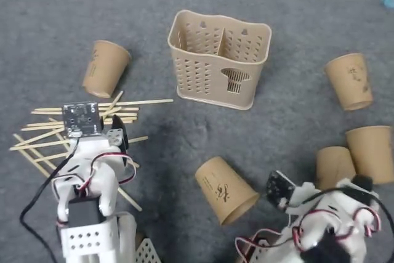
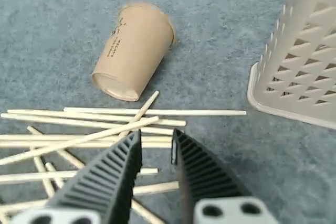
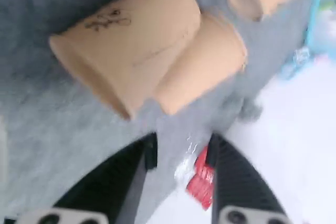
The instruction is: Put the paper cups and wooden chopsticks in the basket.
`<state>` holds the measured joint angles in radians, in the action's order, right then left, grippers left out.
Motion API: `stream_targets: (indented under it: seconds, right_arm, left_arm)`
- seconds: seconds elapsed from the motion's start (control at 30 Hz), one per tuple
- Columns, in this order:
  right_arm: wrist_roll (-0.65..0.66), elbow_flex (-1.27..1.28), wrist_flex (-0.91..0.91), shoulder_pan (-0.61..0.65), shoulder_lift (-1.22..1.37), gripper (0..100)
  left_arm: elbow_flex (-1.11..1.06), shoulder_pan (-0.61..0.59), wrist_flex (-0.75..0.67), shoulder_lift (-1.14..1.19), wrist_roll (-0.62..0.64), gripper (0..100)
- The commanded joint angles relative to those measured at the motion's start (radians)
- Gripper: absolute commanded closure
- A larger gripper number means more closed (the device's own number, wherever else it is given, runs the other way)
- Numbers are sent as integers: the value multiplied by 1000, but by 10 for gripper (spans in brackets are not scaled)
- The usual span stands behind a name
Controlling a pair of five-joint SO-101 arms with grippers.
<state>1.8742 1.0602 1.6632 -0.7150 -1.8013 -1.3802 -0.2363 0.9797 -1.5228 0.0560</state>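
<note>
Wooden chopsticks (image 1: 148, 101) lie scattered and crossed toward the left edge of the desk (image 1: 184, 146). The paper cups (image 1: 226, 189) are all on their sides: one just beyond the sticks, one near the front edge at the middle, and three toward the right edge, two of them touching. The basket (image 1: 218, 66) stands upright near the far edge, about midway across. From above nothing shows in either compartment, so I'd judge the task barely begun. Your left pincer (image 2: 156, 148) hangs over the stick pile with its jaws a narrow gap apart and nothing between them, and is holding still. Your right pincer (image 3: 181, 153) is moderately open and empty, near the touching pair (image 3: 126, 40) by the right edge. For the next move, bring the right pincer to one cup of the touching pair, close on it, then lift and carry it to the basket. The sticks are thin and lie flat on the nap, so expect one to slip or roll.
</note>
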Motion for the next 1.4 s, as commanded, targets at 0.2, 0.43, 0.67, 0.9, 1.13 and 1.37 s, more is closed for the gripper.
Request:
stream_targets:
  seconds: [0.2,0.43,0.67,0.9,1.13,1.37]
  right_arm:
    - [94,-103,134,-165,495,817]
    - [109,-290,113,-211,943,816]
    - [89,-307,-44,-213,1027,816]
    - [104,-318,-10,-205,792,816]
    - [135,-103,-173,-205,685,787]
    - [48,152,-578,-205,685,698]
  left_arm:
    - [2,6,-29,-5,-8,910]
    - [2,3,-29,-5,-8,910]
    - [2,2,-29,-5,-9,910]
    - [-35,0,-80,-12,-9,910]
    - [-44,0,-91,-12,-9,910]
    - [-44,-2,-89,-12,-9,910]
